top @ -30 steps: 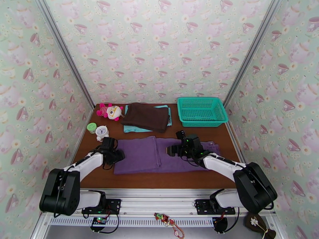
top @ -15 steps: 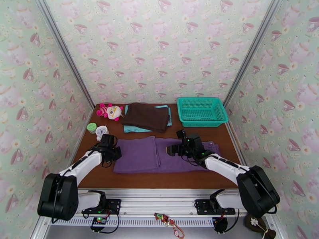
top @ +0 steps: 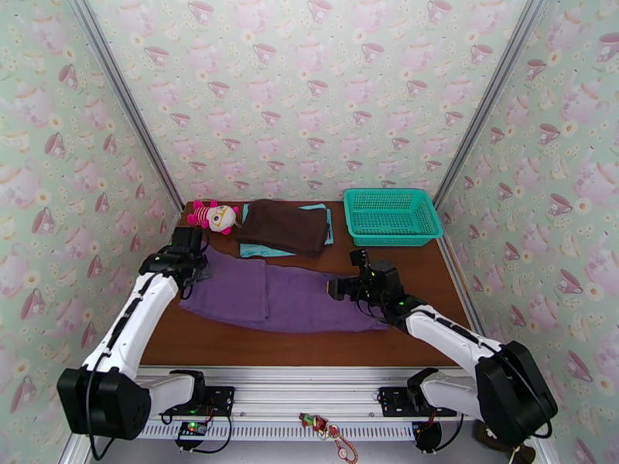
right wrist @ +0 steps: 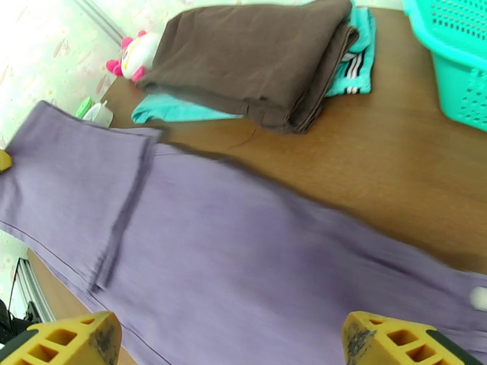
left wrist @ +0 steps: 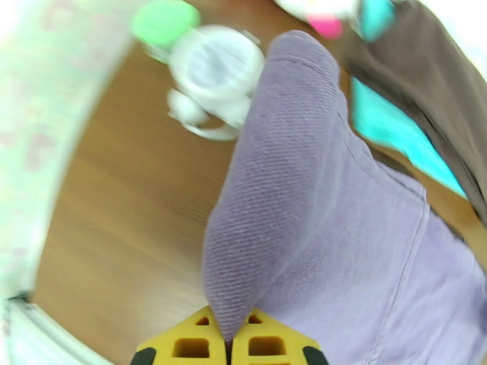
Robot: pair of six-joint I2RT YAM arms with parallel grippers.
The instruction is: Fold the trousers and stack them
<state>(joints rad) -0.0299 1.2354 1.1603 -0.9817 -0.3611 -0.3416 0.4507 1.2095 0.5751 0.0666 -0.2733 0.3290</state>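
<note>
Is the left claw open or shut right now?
Shut. On the left claw, yellow fingers meet with no gap, pinching a fold of the trousers.

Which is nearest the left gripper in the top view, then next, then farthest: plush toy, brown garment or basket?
From the left gripper, shut on the trousers:
1. plush toy, just behind it, back left.
2. brown garment, back middle.
3. basket, back right.

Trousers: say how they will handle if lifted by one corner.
Likely floppy: the trousers sag in a soft fold from the shut left gripper. Probably light: the fabric looks thin. Lifted, the rest would likely trail across the table.
</note>
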